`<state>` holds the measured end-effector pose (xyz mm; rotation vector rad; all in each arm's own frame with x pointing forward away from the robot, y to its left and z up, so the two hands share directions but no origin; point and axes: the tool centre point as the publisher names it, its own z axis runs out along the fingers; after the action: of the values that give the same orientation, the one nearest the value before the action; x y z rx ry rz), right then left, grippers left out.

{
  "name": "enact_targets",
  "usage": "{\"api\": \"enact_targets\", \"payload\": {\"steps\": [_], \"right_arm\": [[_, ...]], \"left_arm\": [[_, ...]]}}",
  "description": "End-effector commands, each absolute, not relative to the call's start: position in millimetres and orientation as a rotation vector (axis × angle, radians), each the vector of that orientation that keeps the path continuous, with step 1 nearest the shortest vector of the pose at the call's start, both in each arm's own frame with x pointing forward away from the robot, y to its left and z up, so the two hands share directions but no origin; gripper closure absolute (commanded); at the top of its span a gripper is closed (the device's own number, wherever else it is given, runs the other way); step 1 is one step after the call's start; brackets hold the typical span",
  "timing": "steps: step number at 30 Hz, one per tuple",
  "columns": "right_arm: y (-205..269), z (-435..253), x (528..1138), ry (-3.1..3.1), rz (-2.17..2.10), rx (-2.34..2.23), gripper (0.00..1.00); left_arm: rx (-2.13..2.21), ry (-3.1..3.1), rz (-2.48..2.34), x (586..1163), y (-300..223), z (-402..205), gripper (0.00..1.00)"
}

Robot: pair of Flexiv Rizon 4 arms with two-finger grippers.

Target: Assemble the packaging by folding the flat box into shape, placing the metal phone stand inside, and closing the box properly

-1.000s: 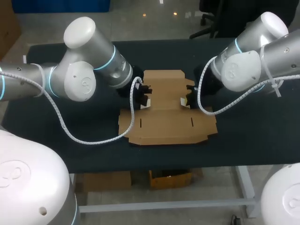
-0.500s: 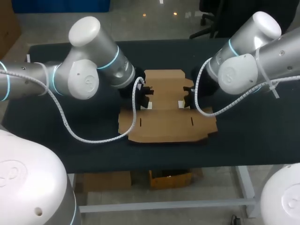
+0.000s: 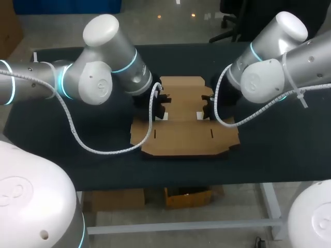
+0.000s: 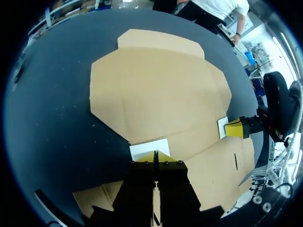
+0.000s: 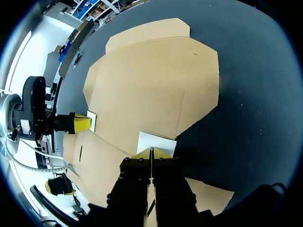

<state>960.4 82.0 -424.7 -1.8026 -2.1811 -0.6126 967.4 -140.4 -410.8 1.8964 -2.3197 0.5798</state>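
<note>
Both arms have crept inward: left gripper at 9 o'clock of the flat box lying mid-table, right gripper at 3, tips pressed together against its white tabs, so folding has barely begun

Either side of the flat box, our left arm and right arm are silver-grey with white caps, cyan rings and white coiled cables, while our left gripper and right gripper are black, yellow-tipped.

Your left tool and right tool crowd both side notches of the flat box; wide tabletop lies open toward either end.
</note>
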Motion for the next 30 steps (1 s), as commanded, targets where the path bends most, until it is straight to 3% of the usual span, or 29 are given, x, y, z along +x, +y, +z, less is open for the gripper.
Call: {"api": "enact_targets", "payload": {"steps": [1, 30], "right_arm": [[78.9, -418.9, 955.5, -2.184, -0.633, -1.826, 1.0], [28.3, -392.4, 944.6, -2.075, -0.756, -1.933, 1.0]], "left_arm": [[1.928, -2.338, 0.561, 967.7, -142.2, -409.9, 1.0], [2.057, -2.279, 0.601, 947.7, -93.8, -367.5, 1.0]]}}
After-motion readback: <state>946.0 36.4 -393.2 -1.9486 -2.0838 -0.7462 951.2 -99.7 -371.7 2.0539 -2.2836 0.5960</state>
